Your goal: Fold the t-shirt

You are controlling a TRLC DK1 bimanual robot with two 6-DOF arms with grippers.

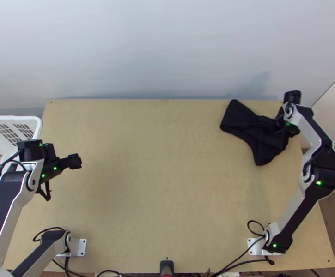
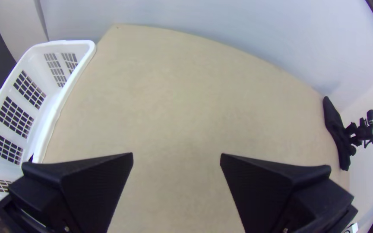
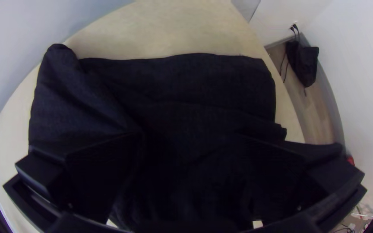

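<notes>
- presently bunched: t-shirt (image 1: 241, 122), black, far right corner of desk (image 1: 144, 184).
- handling: probably light, limp, soft; hard to break, quick to crease.
- best hold: likely an outer edge, pinched and drawn out flat.
- right fingers (image 3: 96, 168): wide apart, over the cloth; contact, cannot tell.
- left fingers (image 2: 96, 185): wide, nothing between, well apart from the cloth.
</notes>
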